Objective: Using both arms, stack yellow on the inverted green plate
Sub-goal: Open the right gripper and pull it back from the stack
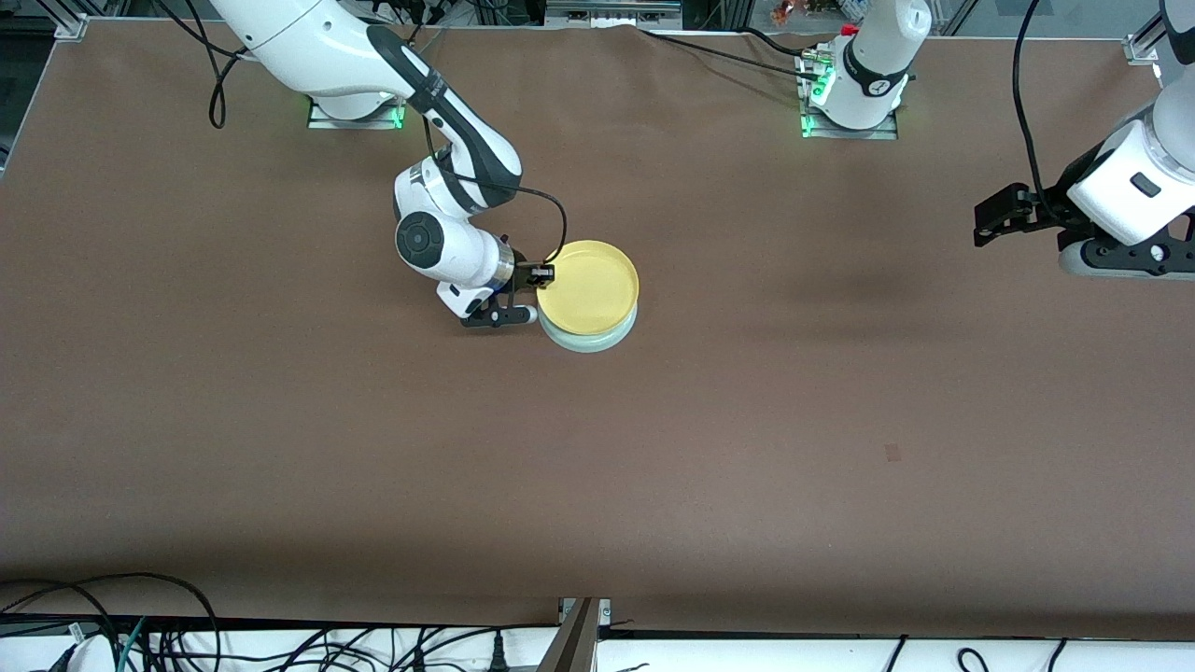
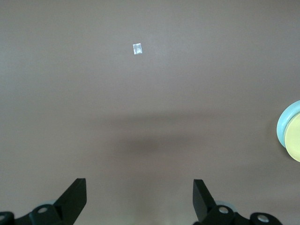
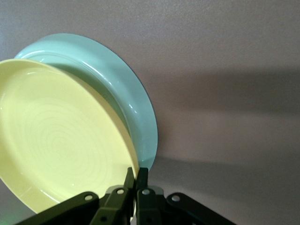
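Yellow plate [image 1: 589, 286] sits on inverted green plate [image 1: 590, 334] near table [image 1: 280, 448] centre, slightly tilted. No readable writing. Right gripper [image 1: 540, 291] low beside stack, fingers pinching yellow rim (wrist view confirms). Left gripper [image 1: 991, 222] waits raised over left arm's end, fingers spread.

Left gripper [image 2: 140, 199] open over table [image 2: 150, 117]; yellow [image 2: 295, 140] on green plate [image 2: 282, 123].

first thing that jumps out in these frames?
The yellow plate, stacked on the inverted green plate mid-table, its rim pinched by the right gripper. The left gripper waits open over bare table at the left arm's end.
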You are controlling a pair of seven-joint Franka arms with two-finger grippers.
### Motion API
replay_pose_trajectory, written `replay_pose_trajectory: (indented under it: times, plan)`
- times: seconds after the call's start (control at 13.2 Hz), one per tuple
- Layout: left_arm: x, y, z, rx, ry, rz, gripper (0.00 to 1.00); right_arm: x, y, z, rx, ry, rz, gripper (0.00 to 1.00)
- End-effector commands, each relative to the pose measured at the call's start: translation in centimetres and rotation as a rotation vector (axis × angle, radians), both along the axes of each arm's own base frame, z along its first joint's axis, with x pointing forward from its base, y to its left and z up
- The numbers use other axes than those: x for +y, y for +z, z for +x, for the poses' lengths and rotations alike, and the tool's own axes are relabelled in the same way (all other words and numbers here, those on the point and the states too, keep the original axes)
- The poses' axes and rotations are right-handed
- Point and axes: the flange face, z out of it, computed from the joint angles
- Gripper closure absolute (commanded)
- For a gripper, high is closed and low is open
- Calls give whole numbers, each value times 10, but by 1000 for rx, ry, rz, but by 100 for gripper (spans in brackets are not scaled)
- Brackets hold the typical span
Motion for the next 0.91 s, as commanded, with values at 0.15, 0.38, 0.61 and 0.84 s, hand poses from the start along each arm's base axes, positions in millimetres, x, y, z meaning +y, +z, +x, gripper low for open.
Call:
replay_pose_trajectory:
  times: [0.15, 0.38, 0.61, 0.84]
  plan:
    - [-3, 4, 4, -7, -17, -10, 0, -1, -7, 3, -3, -19, 6, 0]
    - [-2, 5, 2, -1, -18, -9, 0, -7, 15, 23, -40, -27, 19, 0]
    - [3, 10, 2, -13, -9, -8, 0, -34, 77, 76, -19, 32, -48, 0]
    - [12, 9, 3, -14, 2, 21, 0, -62, 151, 127, -45, 119, -169, 0]
